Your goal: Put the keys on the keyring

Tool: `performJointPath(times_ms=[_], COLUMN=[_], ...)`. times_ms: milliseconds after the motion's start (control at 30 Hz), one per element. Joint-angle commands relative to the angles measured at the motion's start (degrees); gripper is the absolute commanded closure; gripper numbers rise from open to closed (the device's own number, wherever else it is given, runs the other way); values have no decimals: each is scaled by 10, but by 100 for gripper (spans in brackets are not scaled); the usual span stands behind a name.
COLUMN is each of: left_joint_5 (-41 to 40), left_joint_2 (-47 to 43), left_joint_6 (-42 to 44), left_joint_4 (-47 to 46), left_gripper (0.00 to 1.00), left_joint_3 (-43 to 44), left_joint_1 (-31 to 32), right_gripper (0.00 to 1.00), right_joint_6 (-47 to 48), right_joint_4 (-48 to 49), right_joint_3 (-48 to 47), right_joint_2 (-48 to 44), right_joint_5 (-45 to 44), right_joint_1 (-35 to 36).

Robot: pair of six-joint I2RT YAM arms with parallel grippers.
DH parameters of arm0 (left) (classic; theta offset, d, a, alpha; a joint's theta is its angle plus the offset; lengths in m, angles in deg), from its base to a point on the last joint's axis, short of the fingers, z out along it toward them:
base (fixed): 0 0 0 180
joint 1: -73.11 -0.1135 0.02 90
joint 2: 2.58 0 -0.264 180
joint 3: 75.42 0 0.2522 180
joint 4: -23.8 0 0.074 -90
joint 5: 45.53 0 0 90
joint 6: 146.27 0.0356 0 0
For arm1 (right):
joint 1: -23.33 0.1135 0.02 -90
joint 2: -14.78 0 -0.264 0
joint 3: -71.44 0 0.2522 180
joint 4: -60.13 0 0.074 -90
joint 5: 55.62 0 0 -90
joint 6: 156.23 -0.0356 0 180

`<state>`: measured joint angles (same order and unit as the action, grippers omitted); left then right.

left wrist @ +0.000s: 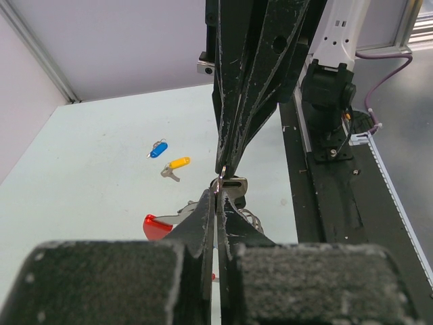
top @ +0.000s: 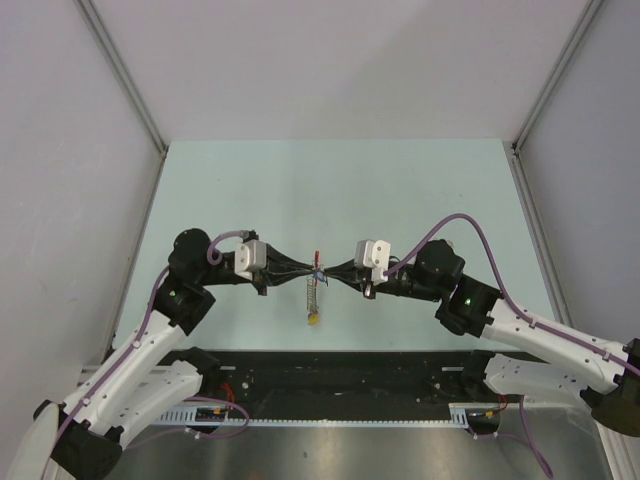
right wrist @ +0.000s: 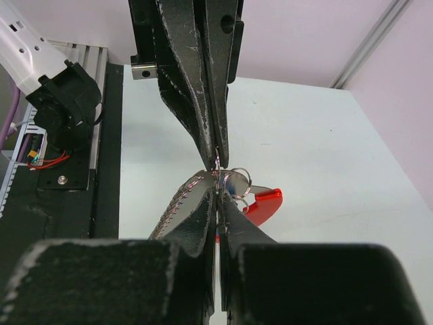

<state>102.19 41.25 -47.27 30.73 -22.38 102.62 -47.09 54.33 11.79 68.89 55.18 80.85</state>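
Observation:
My left gripper (top: 305, 270) and right gripper (top: 328, 272) meet tip to tip above the table's middle. Both are shut on the keyring (top: 315, 262), a grey metal band with a red curved section (right wrist: 265, 203), and pinch its thin metal edge-on. In the left wrist view the red section (left wrist: 157, 227) sticks out left of my left gripper (left wrist: 218, 193). In the right wrist view small split rings (right wrist: 241, 178) and a bit of blue sit beside my right gripper (right wrist: 218, 179). A black-tagged key is not clear to see.
A small blue tag (left wrist: 158, 149) and a yellow-tagged key (left wrist: 177, 164) lie on the pale green table (left wrist: 81, 176). A silvery coiled strand (top: 312, 295) runs from the ring towards a yellow tag (top: 313, 320). Black rail (top: 330, 375) along the near edge; walls on three sides.

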Motion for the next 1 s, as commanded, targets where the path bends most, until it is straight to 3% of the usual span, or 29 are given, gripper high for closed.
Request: performJointPath(times_ms=[0, 967], left_joint_5=[20, 13], left_joint_2=[-4, 0], left_joint_6=[-13, -15], left_joint_4=[-39, -38], left_gripper=[100, 100], left_joint_3=[2, 3], left_joint_1=[3, 2], right_gripper=[100, 100], right_joint_6=[-1, -1], right_joint_4=[21, 25], right_joint_3=[-23, -21], right_joint_2=[0, -12], right_joint_5=[-5, 2], right_joint_1=[-2, 2])
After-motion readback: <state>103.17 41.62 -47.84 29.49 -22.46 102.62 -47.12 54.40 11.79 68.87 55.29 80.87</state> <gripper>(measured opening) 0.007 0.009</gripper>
